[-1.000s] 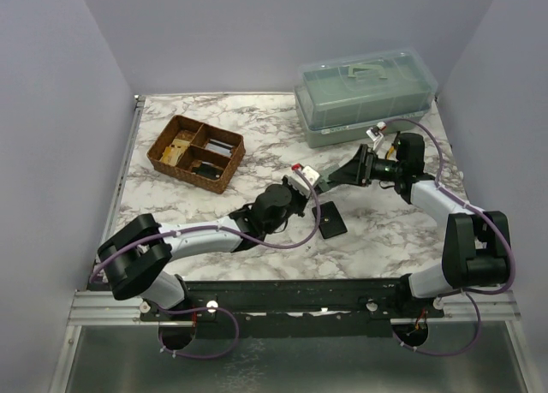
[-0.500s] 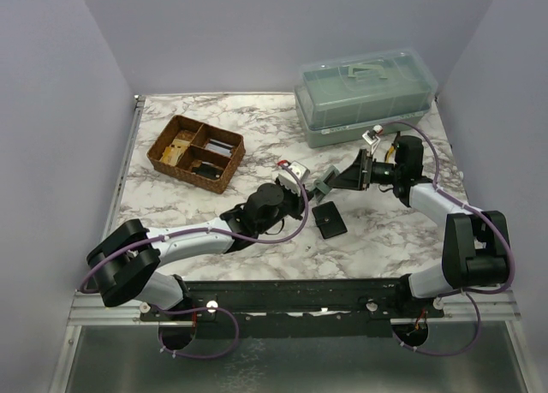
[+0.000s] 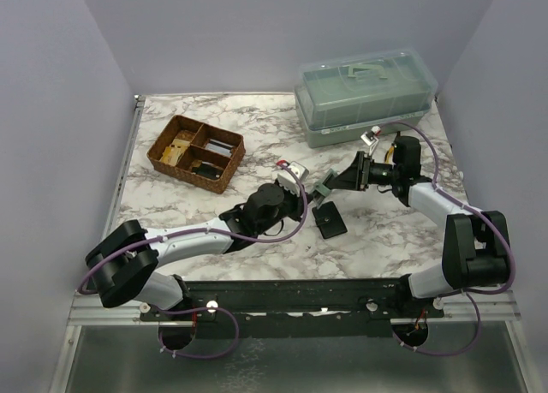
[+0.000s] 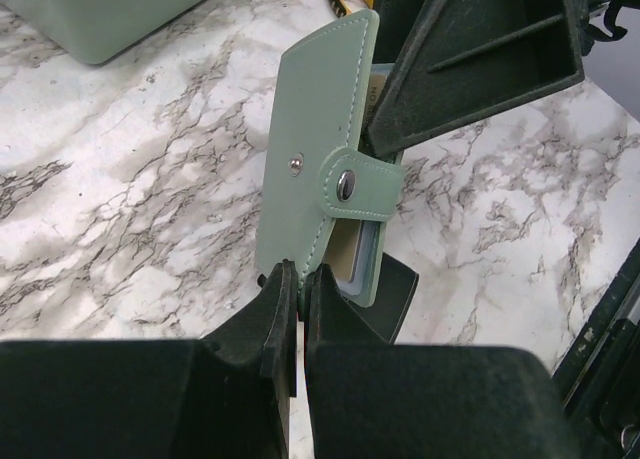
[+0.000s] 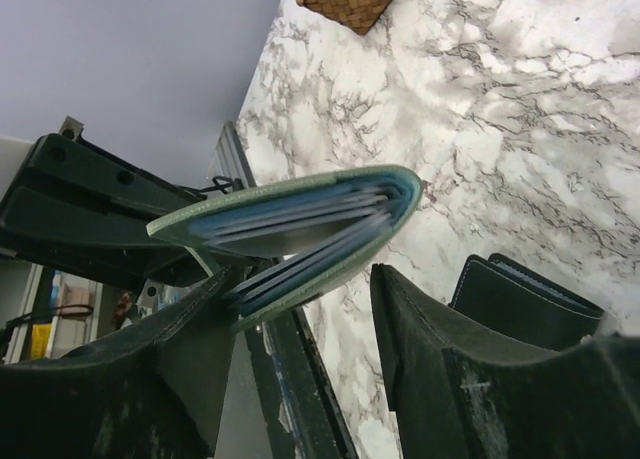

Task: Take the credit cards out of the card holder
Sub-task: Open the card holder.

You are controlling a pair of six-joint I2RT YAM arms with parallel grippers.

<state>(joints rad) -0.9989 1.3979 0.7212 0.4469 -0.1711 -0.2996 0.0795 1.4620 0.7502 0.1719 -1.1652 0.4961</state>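
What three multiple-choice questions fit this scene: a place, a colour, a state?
1. The black wallet is: A hanging on the wall; B lying on the table; C on the floor.
2. The card holder is: A red; B sage green; C yellow.
3. The left jaws are: A wide open; B out of view; C shut on the card holder's edge.
Answers: 1 B, it lies flat on the marble; 2 B, the left wrist view shows green; 3 C, they pinch its edge.

Inside the card holder (image 4: pixel 315 149), the credit cards (image 5: pixel 290 214) show thin edges, with a tan printed face partly in view. Beneath the card holder, a black wallet (image 4: pixel 398 294) is mostly covered in the left wrist view.
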